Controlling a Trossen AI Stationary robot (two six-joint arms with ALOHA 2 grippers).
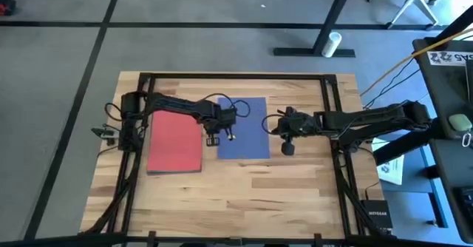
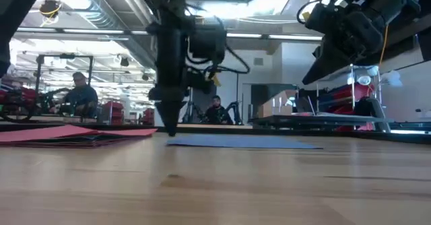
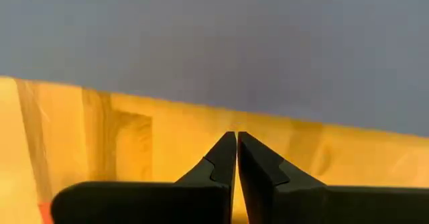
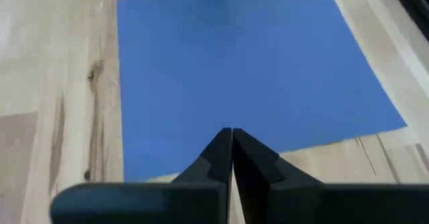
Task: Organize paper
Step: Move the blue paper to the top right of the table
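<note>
Wooden table (image 1: 295,195): pale butcher-block planks, bordered by a dark frame.

Red sheet (image 1: 175,141): lying flat at 9 o'clock from table centre, topmost of a thin stack; darker edges visible beneath in the low view (image 2: 74,136), colours of the lower sheets not discernible.

Blue sheet (image 1: 247,132): lying flat at table centre, just beside the red stack at its 3 o'clock, separated by a narrow strip of bare wood. Seen whole in the right wrist view (image 4: 241,70); fills the upper part of the left wrist view (image 3: 221,43).

Left arm: extended from the 9 o'clock edge of the table across the top of the red stack. Left gripper (image 1: 215,134): pointing down over the wood strip at the blue sheet's 9 o'clock edge, fingers (image 3: 221,170) pressed together, nothing between them. Tip apparently at or just above the table surface in the low view (image 2: 167,129); contact not certain.

Right arm: extended from the 3 o'clock edge of the table. Right gripper (image 1: 275,126): raised above the blue sheet's 3 o'clock edge, fingers (image 4: 218,160) pressed together, empty.

People seated in the room beyond the table, low view only.
</note>
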